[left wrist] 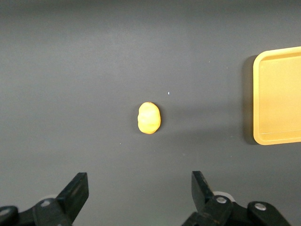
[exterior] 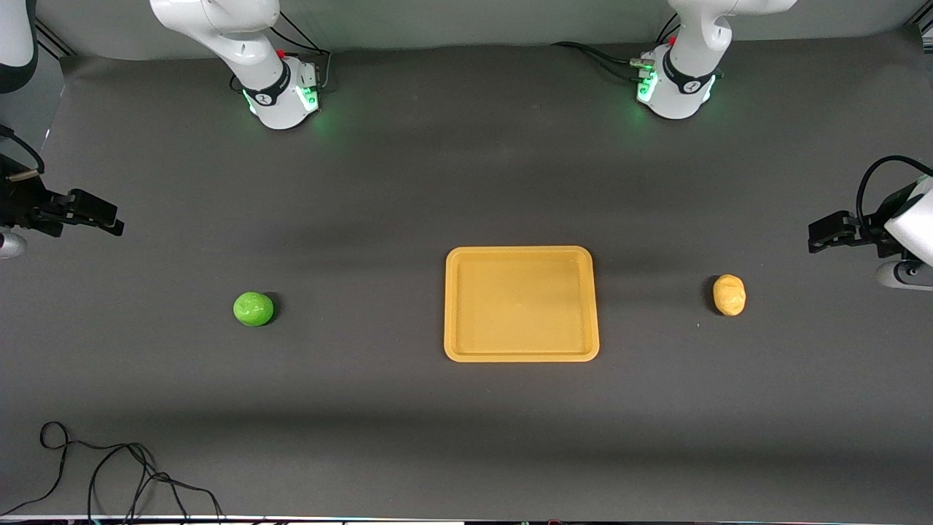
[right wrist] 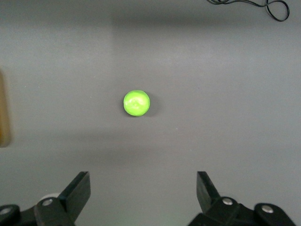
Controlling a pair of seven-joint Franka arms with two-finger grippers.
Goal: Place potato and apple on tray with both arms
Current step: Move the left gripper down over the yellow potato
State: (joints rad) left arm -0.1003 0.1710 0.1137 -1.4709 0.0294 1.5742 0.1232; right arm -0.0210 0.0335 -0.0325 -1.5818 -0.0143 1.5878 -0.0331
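1. Two white jointed arms hang high at the table's ends; no legible writing shows on anything.
2. The left gripper (left wrist: 140, 200), jaws spread wide and holding nothing, is above the small oval yellow-tan potato (exterior: 729, 294) on the dark mat.
3. The right gripper (right wrist: 143, 200), equally wide and empty, is above the round glossy green apple (exterior: 253, 308).
4. The flat yellow-orange plastic tray (exterior: 521, 356) lies between both, bare.
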